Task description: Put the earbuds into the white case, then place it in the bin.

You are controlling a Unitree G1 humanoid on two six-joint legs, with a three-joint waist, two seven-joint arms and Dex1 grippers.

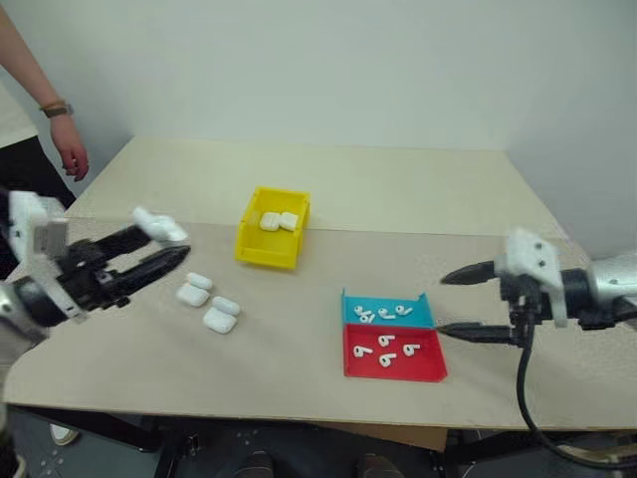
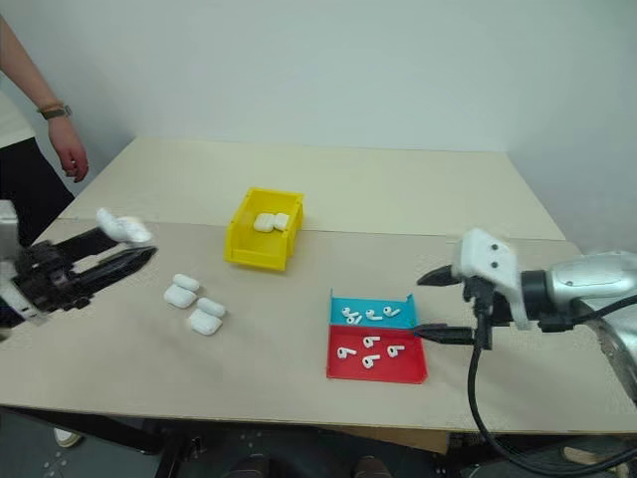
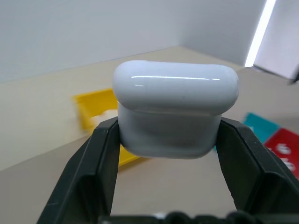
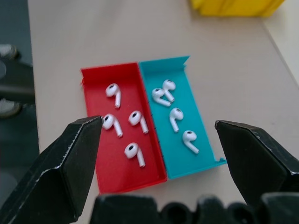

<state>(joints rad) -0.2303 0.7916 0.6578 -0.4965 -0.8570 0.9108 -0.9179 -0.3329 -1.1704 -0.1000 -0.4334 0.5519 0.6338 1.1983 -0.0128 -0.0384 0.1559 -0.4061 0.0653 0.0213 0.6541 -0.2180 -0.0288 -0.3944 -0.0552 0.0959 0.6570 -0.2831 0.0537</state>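
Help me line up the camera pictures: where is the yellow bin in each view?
Left eye view: yellow bin, centre-left on the table.
Right eye view: centre-left.
Left wrist view: behind the white case held in the left pincer.
Right wrist view: top edge.
Shared landmark: red tray.

bin (image 1: 269,244) yellow | trays (image 4: 122,140) red, teal | earbuds (image 4: 138,119) white | case (image 3: 174,107) white

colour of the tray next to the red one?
Teal, touching the red tray; clearest in the right wrist view.

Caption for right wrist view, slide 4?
Open right gripper above red tray and teal tray of earbuds.
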